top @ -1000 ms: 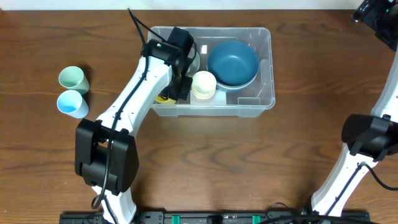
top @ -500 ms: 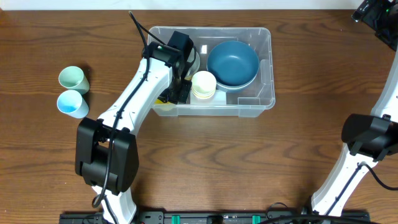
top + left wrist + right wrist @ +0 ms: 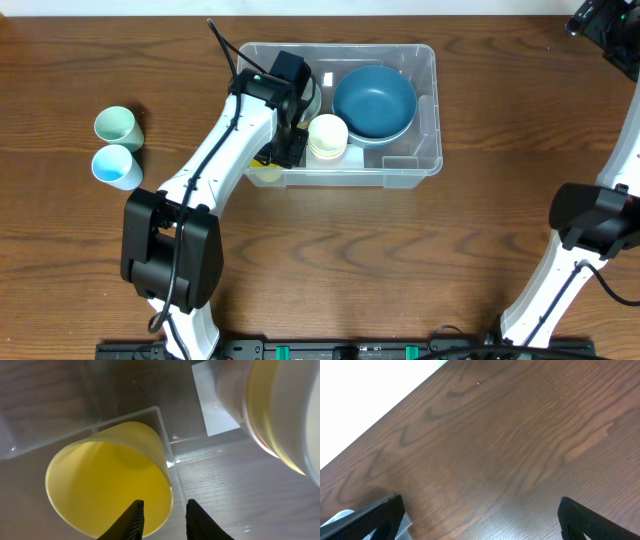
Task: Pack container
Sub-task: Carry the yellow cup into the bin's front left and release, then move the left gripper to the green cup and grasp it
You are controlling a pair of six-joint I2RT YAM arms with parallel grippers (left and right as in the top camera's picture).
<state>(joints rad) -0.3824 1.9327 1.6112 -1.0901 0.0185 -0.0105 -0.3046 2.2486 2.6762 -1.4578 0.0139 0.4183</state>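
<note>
The container (image 3: pixel 430 62) is a large clear bin at the table's far middle. It holds a blue bowl (image 3: pixel 373 100), a cream cup stack (image 3: pixel 327 136) and a yellow cup (image 3: pixel 263 172) in its near left corner. My left gripper (image 3: pixel 287 148) reaches into the bin's left part. In the left wrist view the yellow cup (image 3: pixel 100 475) lies with its mouth towards me. My left gripper (image 3: pixel 162 520) straddles its rim, one finger inside and one outside, with a gap on both sides. My right gripper (image 3: pixel 480 515) is wide open and empty at the far right (image 3: pixel 600 25).
A green cup (image 3: pixel 117 125) and a light blue cup (image 3: pixel 115 166) stand on the table left of the bin. The cream stack (image 3: pixel 280 410) is close on the right of my left gripper. A bin ridge (image 3: pixel 165 435) runs beside the yellow cup.
My left gripper has shifted slightly inside the bin, and the yellow cup now shows a little nearer the near left corner. The right arm has not moved.
</note>
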